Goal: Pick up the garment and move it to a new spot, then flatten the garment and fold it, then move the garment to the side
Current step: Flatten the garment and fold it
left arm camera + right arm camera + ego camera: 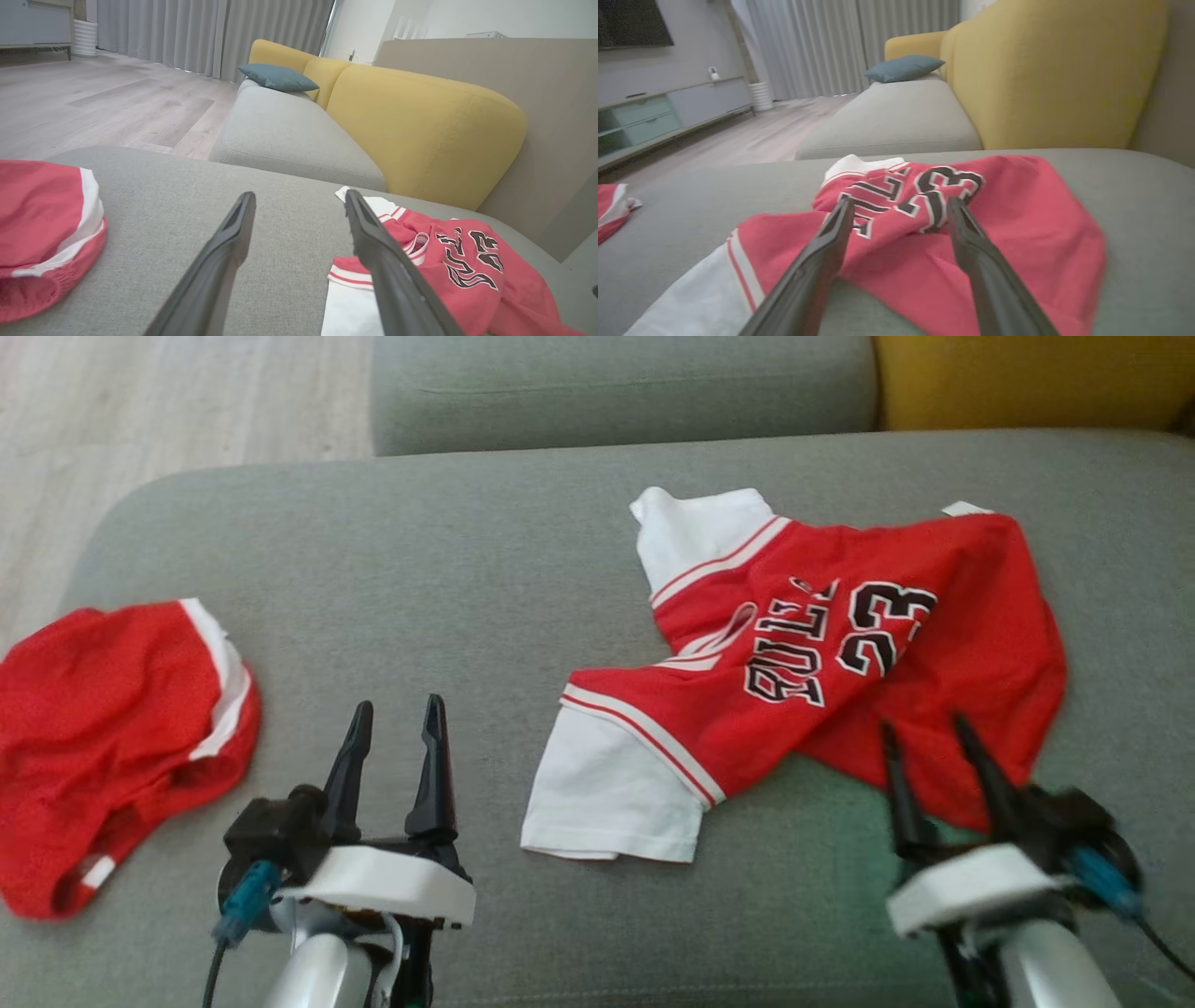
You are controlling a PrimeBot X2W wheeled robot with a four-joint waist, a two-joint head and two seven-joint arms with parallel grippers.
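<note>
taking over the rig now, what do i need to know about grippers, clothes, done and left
The left gripper is open and empty, over the bare sofa cushion between the two garments.
The right gripper is open and empty, fingers over the near edge of the jersey.
The jersey lies rumpled, right of centre, neither flat nor folded.
The other red garment is bunched at the cushion's left edge.
Done: a move to a new spot, cannot tell. Left: flatten, fold, move aside.
</note>
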